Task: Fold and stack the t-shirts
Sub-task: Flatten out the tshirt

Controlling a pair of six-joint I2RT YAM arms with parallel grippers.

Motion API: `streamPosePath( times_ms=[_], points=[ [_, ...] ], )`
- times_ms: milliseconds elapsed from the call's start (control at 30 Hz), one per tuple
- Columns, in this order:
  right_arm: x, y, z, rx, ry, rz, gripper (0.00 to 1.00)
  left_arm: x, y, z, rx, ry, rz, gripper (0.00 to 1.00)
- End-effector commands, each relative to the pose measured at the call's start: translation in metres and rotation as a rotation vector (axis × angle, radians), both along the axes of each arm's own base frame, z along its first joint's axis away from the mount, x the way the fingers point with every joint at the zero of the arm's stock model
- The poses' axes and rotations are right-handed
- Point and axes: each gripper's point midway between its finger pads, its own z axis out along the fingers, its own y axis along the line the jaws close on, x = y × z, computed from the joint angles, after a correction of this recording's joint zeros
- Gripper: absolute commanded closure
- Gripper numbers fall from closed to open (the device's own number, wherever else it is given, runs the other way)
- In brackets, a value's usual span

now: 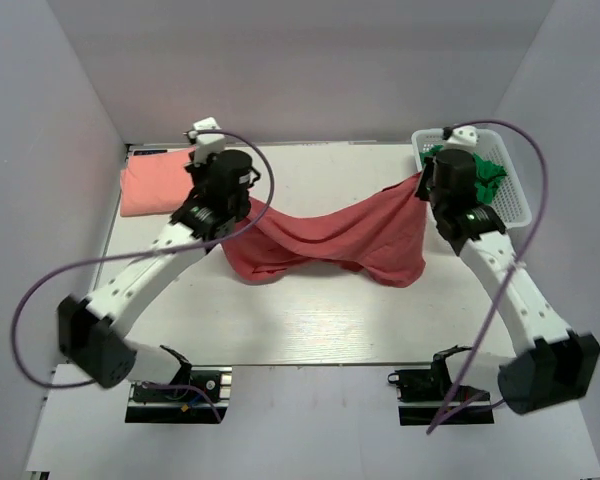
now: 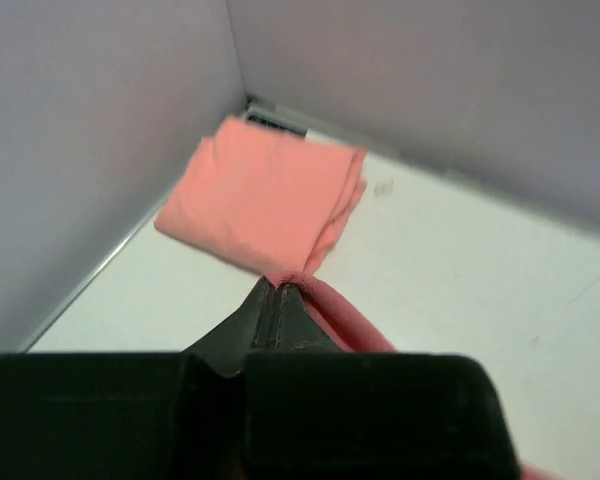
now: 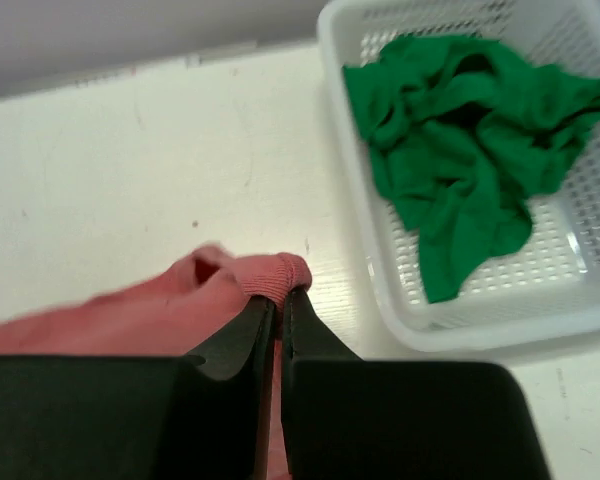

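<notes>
The brick-red t-shirt hangs stretched between my two grippers over the middle of the table, its lower part resting on the surface. My left gripper is shut on its left edge; the cloth shows beside the closed tips. My right gripper is shut on its right edge, with a ribbed hem pinched at the tips. The salmon-pink t-shirt lies folded at the back left corner and shows in the left wrist view.
A white perforated basket stands at the back right with a crumpled green cloth inside; both show in the right wrist view, basket and cloth. Grey walls close the table on three sides.
</notes>
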Motion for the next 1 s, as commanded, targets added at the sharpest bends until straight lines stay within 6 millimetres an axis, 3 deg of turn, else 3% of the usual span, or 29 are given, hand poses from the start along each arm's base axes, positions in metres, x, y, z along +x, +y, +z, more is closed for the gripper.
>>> streamPosePath(
  times_ms=[0, 67, 100, 133, 167, 233, 267, 333, 367, 400, 467, 500, 567, 600, 633, 667, 700, 800, 867, 900, 933, 967],
  points=[
    [0.028, 0.021, 0.012, 0.064, -0.057, 0.067, 1.00, 0.021, 0.005, -0.032, -0.045, 0.055, 0.015, 1.00],
    [0.045, 0.025, 0.010, 0.046, -0.044, 0.072, 1.00, 0.036, 0.015, -0.045, -0.059, 0.078, 0.038, 1.00],
    [0.057, 0.029, -0.005, 0.036, -0.005, 0.076, 1.00, 0.043, 0.017, -0.056, -0.065, 0.099, 0.040, 1.00],
    [0.064, 0.030, 0.000, 0.036, -0.014, 0.070, 1.00, 0.057, 0.016, -0.066, -0.066, 0.121, 0.046, 1.00],
    [0.083, 0.033, -0.010, 0.010, 0.023, 0.069, 1.00, 0.074, 0.022, -0.079, -0.075, 0.142, 0.063, 1.00],
    [0.099, 0.033, -0.016, -0.008, 0.038, 0.043, 1.00, 0.092, 0.027, -0.094, -0.084, 0.170, 0.082, 1.00],
    [0.110, 0.033, -0.034, -0.032, 0.082, 0.039, 1.00, 0.099, 0.030, -0.104, -0.084, 0.202, 0.096, 1.00],
    [0.134, 0.033, -0.026, -0.061, 0.072, 0.018, 1.00, 0.121, 0.039, -0.108, -0.125, 0.201, 0.121, 1.00],
    [0.145, 0.031, -0.050, -0.085, 0.125, -0.008, 1.00, 0.131, 0.041, -0.136, -0.110, 0.268, 0.135, 1.00],
    [0.159, 0.033, -0.057, -0.096, 0.136, -0.013, 1.00, 0.145, 0.045, -0.131, -0.140, 0.250, 0.138, 1.00],
    [0.182, 0.034, -0.064, -0.100, 0.146, -0.026, 1.00, 0.160, 0.044, -0.143, -0.163, 0.269, 0.126, 1.00],
    [0.191, 0.035, -0.056, -0.094, 0.129, -0.029, 1.00, 0.172, 0.044, -0.152, -0.168, 0.278, 0.124, 1.00],
    [0.215, 0.033, -0.078, -0.098, 0.153, -0.039, 1.00, 0.185, 0.043, -0.160, -0.186, 0.286, 0.096, 1.00],
    [0.223, 0.035, -0.067, -0.094, 0.124, -0.035, 1.00, 0.194, 0.044, -0.156, -0.201, 0.266, 0.089, 1.00],
    [0.236, 0.038, -0.080, -0.093, 0.129, -0.027, 1.00, 0.199, 0.046, -0.170, -0.196, 0.295, 0.085, 1.00],
    [0.246, 0.039, -0.091, -0.091, 0.131, -0.016, 1.00, 0.208, 0.040, -0.168, -0.215, 0.279, 0.055, 1.00],
    [0.252, 0.039, -0.082, -0.078, 0.094, -0.014, 1.00, 0.212, 0.036, -0.172, -0.213, 0.292, 0.036, 1.00],
    [0.264, 0.044, -0.095, -0.078, 0.082, 0.028, 1.00, 0.230, 0.029, -0.186, -0.226, 0.326, -0.022, 1.00],
    [0.272, 0.045, -0.093, -0.108, 0.065, 0.056, 1.00, 0.236, 0.022, -0.189, -0.224, 0.354, -0.069, 0.81],
    [0.273, 0.056, -0.090, -0.103, 0.067, 0.101, 0.80, 0.241, 0.019, -0.182, -0.231, 0.341, -0.080, 0.70],
    [0.270, 0.058, -0.094, -0.119, 0.093, 0.124, 0.62, 0.240, 0.018, -0.180, -0.222, 0.351, -0.092, 0.44],
    [0.263, 0.059, -0.088, -0.127, 0.099, 0.140, 0.42, 0.238, 0.010, -0.176, -0.222, 0.356, -0.125, 0.34]
  ],
)
